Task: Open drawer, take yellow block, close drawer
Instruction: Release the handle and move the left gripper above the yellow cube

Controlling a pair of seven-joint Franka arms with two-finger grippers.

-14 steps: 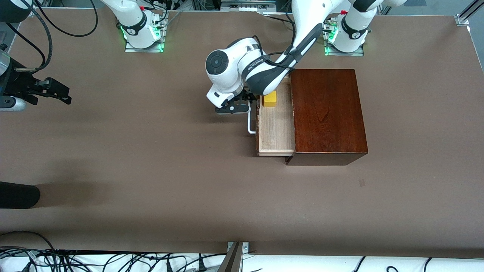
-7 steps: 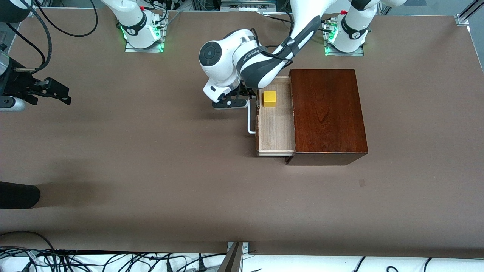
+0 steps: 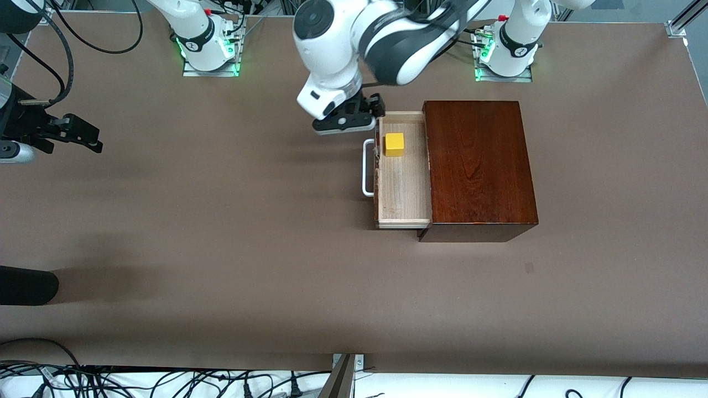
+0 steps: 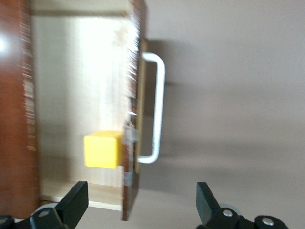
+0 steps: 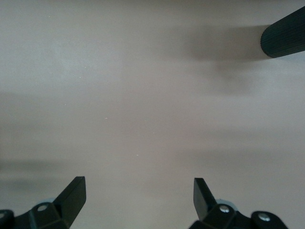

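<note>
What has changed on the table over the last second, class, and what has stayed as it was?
The left arm has lifted and drawn back toward its base, so its open tool now hangs by the drawer's corner instead of at the white handle, holding nothing. The drawer stayed open, the yellow block stayed inside it, and the right tool kept waiting, open, at its end of the table.
</note>
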